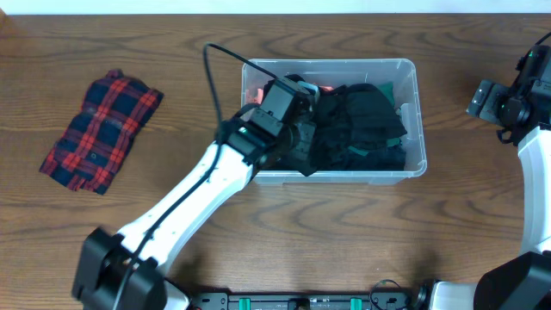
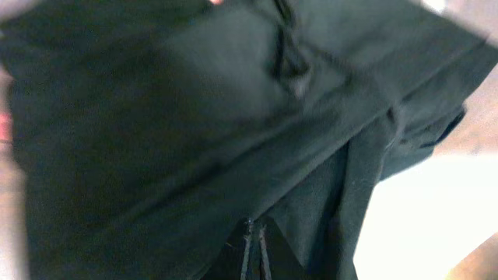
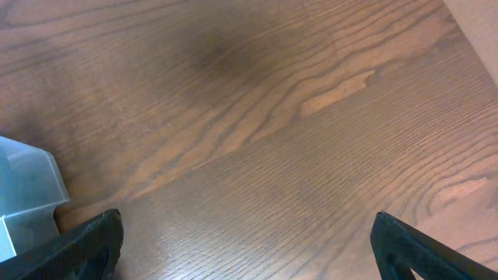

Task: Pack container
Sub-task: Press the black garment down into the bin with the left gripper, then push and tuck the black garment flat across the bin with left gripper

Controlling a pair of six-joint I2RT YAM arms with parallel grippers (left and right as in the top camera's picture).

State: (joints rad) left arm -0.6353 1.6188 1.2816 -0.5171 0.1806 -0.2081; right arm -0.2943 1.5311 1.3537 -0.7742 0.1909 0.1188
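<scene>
While the left gripper [image 2: 253, 253] is clenching amid black clothing [image 1: 366, 120] inside the container [image 1: 419, 103], pressing low seems wise. The right gripper [image 3: 249, 260] is hanging released beside the container.

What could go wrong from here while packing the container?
1. The left gripper is shut at the top of the black clothes. If it has pinched cloth, pulling back could drag clothes over the rim of the container.
2. The plaid shirt lies outside, and the container looks nearly full, so it may not fit.
</scene>
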